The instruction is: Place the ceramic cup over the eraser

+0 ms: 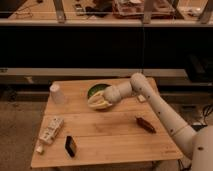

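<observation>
The ceramic cup (pixel 57 93), whitish and tapered, stands upside down at the far left of the wooden table (pixel 110 135). The eraser (pixel 71 146), a flat black block, lies near the front left edge. My gripper (pixel 98 102) is over the table's middle back, at the front rim of a green bowl (pixel 98 90). It is well to the right of the cup and behind the eraser. It touches neither of them.
A pale beige block (pixel 50 130) lies at the left, between cup and eraser. A slim dark brown bar (pixel 145 124) lies at the right. A dark shelf unit stands behind the table. My arm reaches in from the right.
</observation>
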### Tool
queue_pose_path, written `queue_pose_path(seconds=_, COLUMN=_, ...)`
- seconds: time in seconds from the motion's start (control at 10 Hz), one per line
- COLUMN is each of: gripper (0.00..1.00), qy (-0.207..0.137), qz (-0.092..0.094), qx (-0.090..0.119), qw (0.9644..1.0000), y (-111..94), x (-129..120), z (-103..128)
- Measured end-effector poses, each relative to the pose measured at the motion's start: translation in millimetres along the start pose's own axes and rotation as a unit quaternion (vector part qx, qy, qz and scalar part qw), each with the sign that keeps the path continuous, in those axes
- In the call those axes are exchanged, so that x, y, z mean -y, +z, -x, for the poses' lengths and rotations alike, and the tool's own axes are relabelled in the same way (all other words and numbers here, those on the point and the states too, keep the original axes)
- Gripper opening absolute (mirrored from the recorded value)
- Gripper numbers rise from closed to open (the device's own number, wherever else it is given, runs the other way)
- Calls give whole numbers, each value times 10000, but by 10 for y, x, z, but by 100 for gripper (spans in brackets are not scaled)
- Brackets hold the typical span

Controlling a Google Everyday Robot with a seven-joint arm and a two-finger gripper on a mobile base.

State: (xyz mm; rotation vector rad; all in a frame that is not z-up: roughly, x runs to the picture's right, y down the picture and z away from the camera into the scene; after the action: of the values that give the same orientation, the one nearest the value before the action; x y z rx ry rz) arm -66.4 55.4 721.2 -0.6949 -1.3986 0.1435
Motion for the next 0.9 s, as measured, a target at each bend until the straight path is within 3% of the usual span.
queue_pose_path(seconds=0.3, gripper=30, qy=-371, qz=-328, qx=-724, qw=9961, y=-52, x=666, z=-14)
queue_pose_path(seconds=0.5, gripper=27, qy=-562, qz=-611, qx=-889, qw=9926, y=-95, x=984, z=25)
queue_pose_path(seconds=0.7, gripper=10, qy=-743, qz=-1006, qx=-974, qw=9874, y=-106, x=1274, z=32)
queue_pose_path(seconds=0.8, gripper=8, qy=-785, qz=-1258, qx=-1017, qw=9837, y=-130, x=1406, z=16)
queue_pose_path(seconds=0.9, gripper=11, qy=-790, qz=-1651, qx=-1098, qw=9770, y=-176, x=1583, z=-29)
